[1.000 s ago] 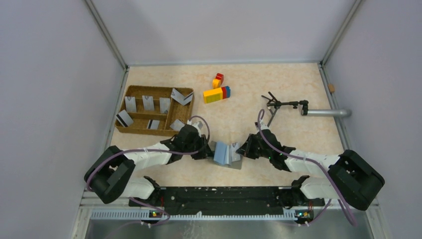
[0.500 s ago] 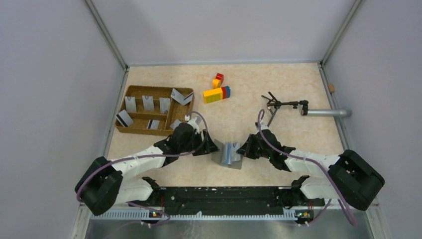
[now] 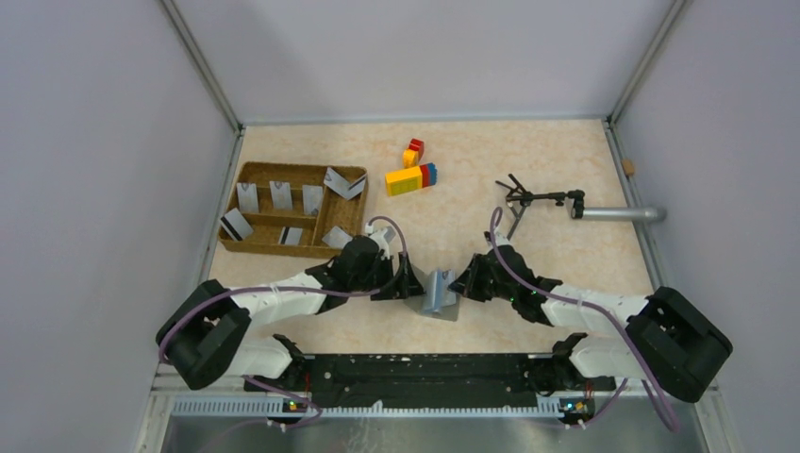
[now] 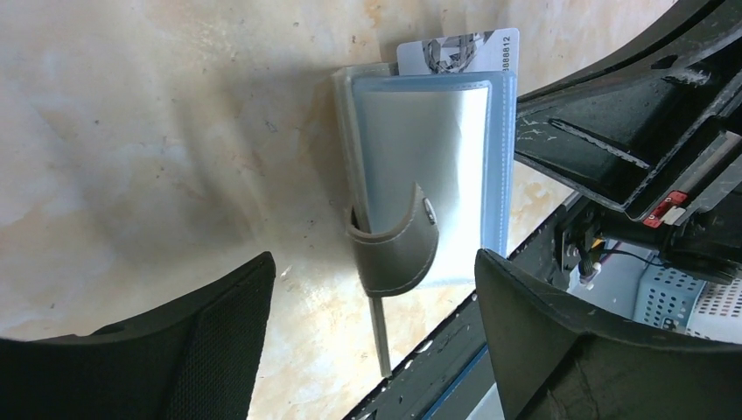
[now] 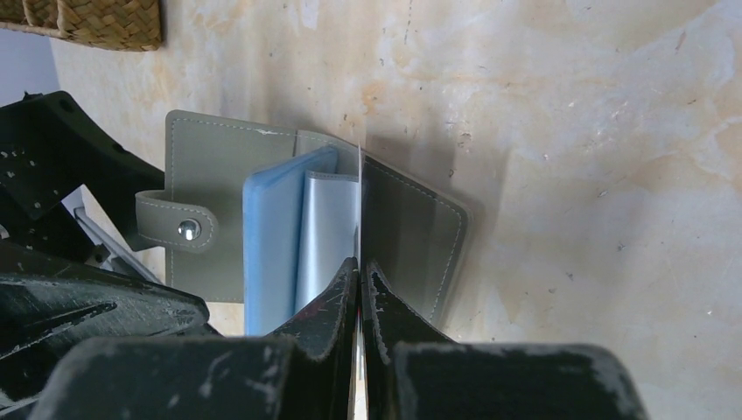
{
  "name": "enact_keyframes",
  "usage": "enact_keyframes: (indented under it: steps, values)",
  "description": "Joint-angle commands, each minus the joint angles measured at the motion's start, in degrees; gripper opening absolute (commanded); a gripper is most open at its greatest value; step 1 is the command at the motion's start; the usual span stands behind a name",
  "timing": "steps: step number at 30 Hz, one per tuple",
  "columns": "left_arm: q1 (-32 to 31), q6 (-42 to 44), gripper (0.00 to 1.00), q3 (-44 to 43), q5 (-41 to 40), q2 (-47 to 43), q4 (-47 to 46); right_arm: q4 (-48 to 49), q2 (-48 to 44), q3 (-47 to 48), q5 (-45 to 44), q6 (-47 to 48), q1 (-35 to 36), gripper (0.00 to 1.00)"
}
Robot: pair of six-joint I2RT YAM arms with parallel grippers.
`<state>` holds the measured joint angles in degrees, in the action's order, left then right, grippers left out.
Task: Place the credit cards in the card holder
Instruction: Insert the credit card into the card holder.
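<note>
Left tool point(image 3: 406, 286) gapes open just beside the card holder point(image 3: 440, 294); the right tool point(image 5: 360, 271) pinches it (mottled beige bench point(image 3: 472, 170), grey walls point(image 3: 94, 142)).

A: How does the left arm point(image 3: 283, 297) lie?
B: Low over the desk point(image 3: 472, 170), reaching inward, with the left claw point(image 4: 372, 262) spread wide and gripping nothing.
A: And the right arm point(image 3: 585, 307)?
B: Mirrored. The right claw point(image 5: 360, 271) is pinched tight on a thin leaf of the card holder point(image 5: 210, 175).
</note>
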<state>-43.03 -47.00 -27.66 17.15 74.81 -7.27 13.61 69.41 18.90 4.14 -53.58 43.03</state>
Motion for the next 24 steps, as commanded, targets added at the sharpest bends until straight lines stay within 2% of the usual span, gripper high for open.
enact_keyframes:
  steps: [1,16,22,24]
  values:
    - [-0.81,1.09,0.85,-2.78,-0.13,0.13,-1.64,-1.24,-1.87,2.76,-0.53,1.49,0.81,0.0]
    - [-2.93,2.51,0.89,-7.0,-2.67,6.04,0.97,-0.51,-1.58,2.64,-0.09,1.23,1.13,0.0]
    - [-4.35,4.03,0.9,-10.01,-6.75,8.72,6.65,-0.63,-1.55,2.64,-0.42,1.29,1.27,0.0]
    - [-4.74,4.45,0.88,-10.56,-8.45,9.13,9.48,-1.17,-1.75,2.59,-0.89,1.37,1.3,0.0]
